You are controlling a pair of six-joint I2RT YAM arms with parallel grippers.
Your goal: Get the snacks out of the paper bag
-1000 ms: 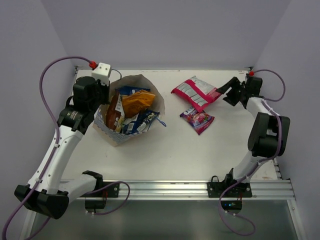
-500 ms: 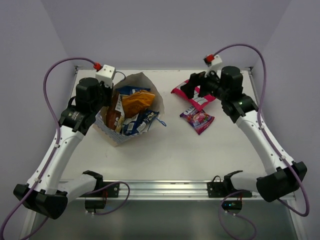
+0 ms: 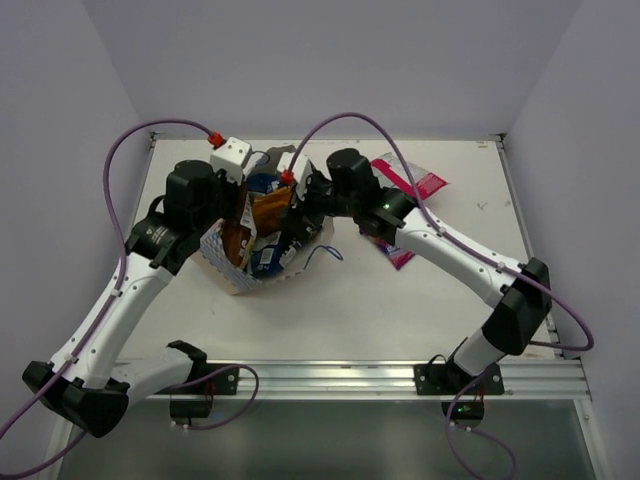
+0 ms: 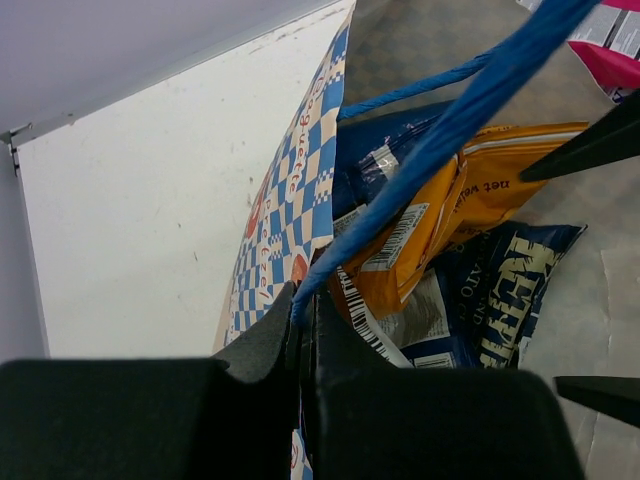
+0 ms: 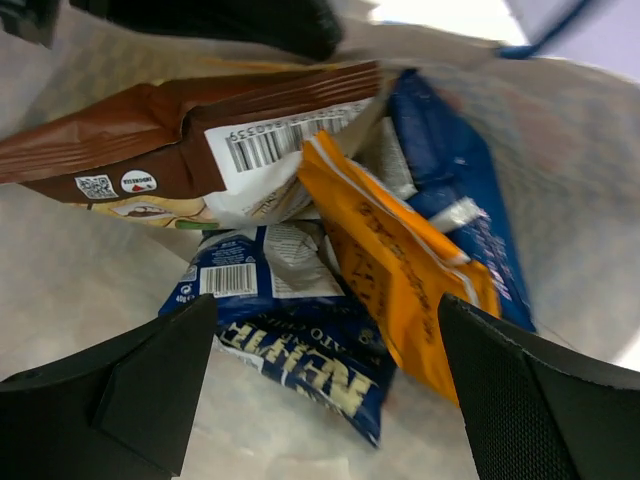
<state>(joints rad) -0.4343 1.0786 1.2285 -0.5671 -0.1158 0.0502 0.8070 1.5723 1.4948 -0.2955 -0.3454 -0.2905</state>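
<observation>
The paper bag (image 3: 226, 270) lies open at the table's left with packets inside. My left gripper (image 3: 238, 205) is shut on its blue string handle (image 4: 450, 110) at the bag's checked rim (image 4: 290, 200). My right gripper (image 3: 292, 232) is open inside the bag's mouth, its fingers (image 5: 110, 400) either side of the dark blue packet (image 5: 300, 350). Around it lie the orange-yellow packet (image 5: 400, 270), the brown-red packet (image 5: 150, 140) and the blue Doritos packet (image 5: 460, 170). The pink-white striped packet (image 3: 420, 182) and the magenta candy (image 3: 398, 257) lie on the table, partly hidden by the right arm.
The right arm stretches across the table's middle from its base at the near right. White walls close the table at the back and both sides. An aluminium rail (image 3: 340, 375) runs along the near edge.
My right arm has swung from the far right corner across the table into the bag's mouth. My left gripper has shifted slightly right, still holding the bag's handle.
</observation>
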